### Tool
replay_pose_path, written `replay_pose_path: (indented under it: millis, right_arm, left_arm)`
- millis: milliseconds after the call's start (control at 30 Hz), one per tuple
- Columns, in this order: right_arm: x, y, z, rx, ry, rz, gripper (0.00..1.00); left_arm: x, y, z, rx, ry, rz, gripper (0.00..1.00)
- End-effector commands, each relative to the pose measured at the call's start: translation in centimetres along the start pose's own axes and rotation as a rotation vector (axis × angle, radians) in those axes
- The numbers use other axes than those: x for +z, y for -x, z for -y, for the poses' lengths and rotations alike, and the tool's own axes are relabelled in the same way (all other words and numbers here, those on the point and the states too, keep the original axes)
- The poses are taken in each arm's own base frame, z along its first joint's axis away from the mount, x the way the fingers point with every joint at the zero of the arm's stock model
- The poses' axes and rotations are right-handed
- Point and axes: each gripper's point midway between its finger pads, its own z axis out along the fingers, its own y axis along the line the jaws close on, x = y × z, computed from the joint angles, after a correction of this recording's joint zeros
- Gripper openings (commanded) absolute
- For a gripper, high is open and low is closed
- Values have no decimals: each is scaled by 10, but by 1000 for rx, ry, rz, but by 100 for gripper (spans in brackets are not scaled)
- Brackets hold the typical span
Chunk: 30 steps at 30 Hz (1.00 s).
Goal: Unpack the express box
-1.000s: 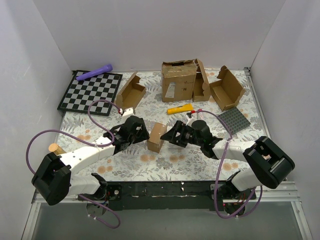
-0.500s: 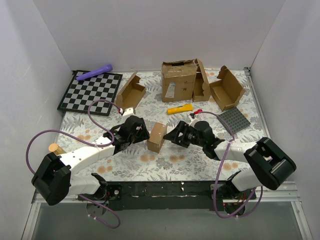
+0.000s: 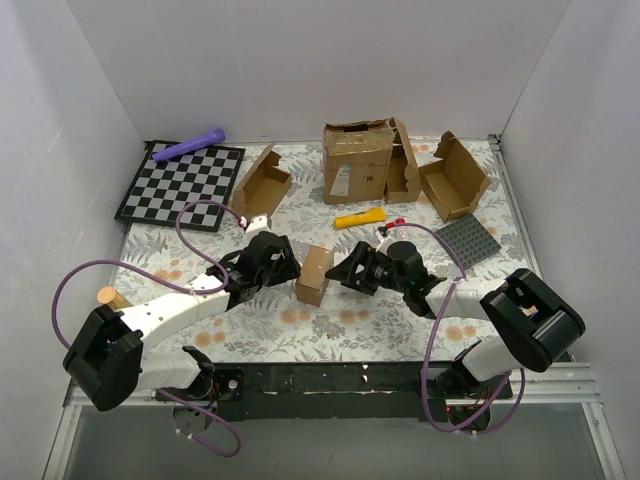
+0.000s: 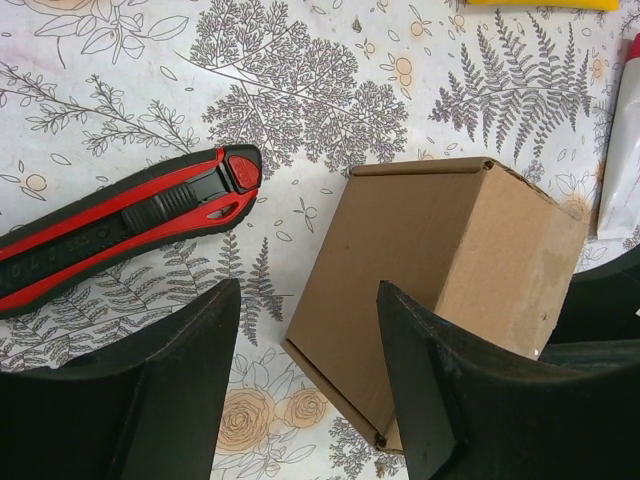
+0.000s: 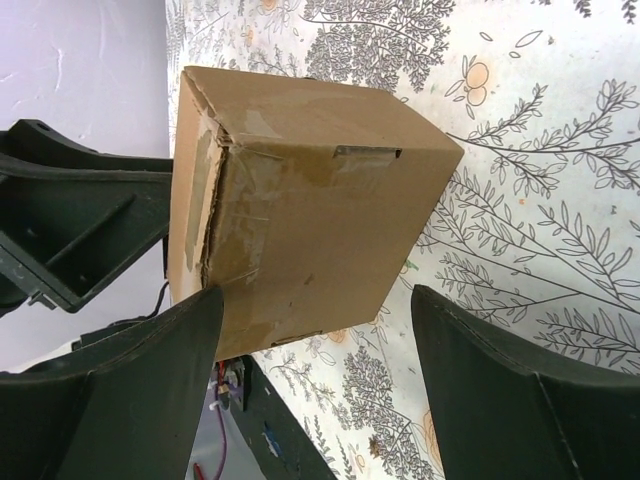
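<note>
Express box [image 3: 314, 274] sealed, nothing unpacked; your left gripper [image 4: 308, 300] and right gripper [image 5: 318, 300] flank it, released.

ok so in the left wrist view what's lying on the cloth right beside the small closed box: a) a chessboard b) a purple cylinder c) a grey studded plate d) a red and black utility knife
d: the red and black utility knife lies flat on the floral tablecloth, just left of the small brown box and not touching it.
</note>
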Motion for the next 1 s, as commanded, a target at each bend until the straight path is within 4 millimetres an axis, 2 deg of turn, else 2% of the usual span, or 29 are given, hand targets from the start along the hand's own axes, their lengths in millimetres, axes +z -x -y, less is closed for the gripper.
replay_pose_path:
  millis: [0, 233, 533, 667, 967]
  right_arm:
    - [2, 17, -33, -18, 114, 46, 83]
    - [3, 12, -38, -7, 156, 19, 83]
    - [4, 12, -57, 29, 275, 7, 82]
    - [4, 11, -60, 41, 293, 4, 82]
    - [9, 5, -45, 36, 236, -20, 79]
  left_arm:
    - [-2, -2, 3, 6, -36, -8, 57]
    - [-1, -7, 5, 4, -54, -23, 57]
    - [-2, -8, 12, 16, -95, -25, 57]
    - [-3, -9, 13, 20, -105, -28, 56]
    - [-4, -7, 18, 20, -125, -25, 56]
